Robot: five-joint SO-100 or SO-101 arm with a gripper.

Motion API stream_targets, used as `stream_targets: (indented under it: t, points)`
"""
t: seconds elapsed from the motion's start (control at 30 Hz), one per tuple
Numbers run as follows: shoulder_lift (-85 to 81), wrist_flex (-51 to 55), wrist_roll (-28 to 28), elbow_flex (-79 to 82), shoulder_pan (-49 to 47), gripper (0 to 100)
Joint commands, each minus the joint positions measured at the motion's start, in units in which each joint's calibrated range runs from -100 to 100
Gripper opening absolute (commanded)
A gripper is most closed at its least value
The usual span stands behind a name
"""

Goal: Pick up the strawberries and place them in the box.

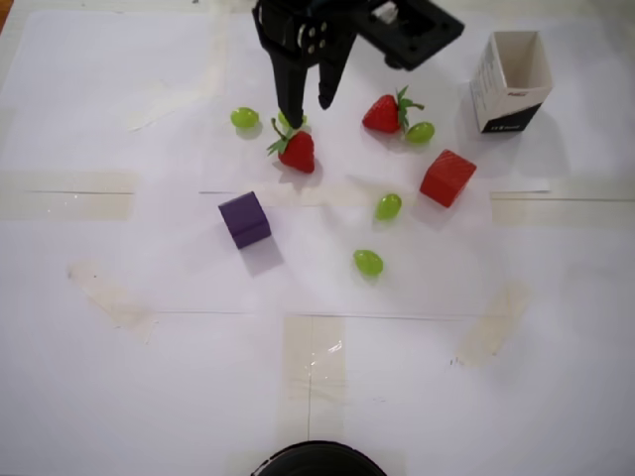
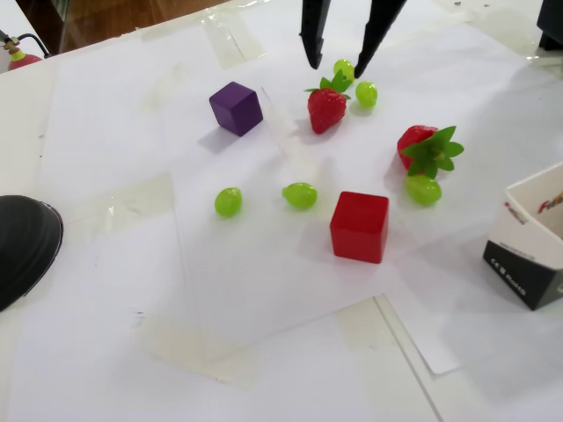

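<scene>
Above the near strawberry (image 1: pixel 297 151) hangs the hand (image 1: pixel 309 111), fingers spread wide, holding nothing. Reach step, I'd say; next it needs to drop and close round that berry. Second strawberry (image 1: pixel 383 114) sits between it and the box (image 1: pixel 509 84). Count: two strawberries, five grapes, two cubes, one box.

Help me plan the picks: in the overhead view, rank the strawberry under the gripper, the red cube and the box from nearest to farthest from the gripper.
From the gripper:
1. Strawberry, just below the fingertips.
2. Red cube, lower right.
3. Box, far right.
</scene>
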Motion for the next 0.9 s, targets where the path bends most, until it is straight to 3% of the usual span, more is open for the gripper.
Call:
stream_targets:
  t: [0.0, 0.5, 0.87]
  points:
    - [2.46, -0.93, -0.29, -3.97, 1.16, 19]
    - [7.11, -3.63, -0.59, -6.88, 0.36, 20]
    - [8.31, -5.02, -2.64, -6.06, -0.16, 26]
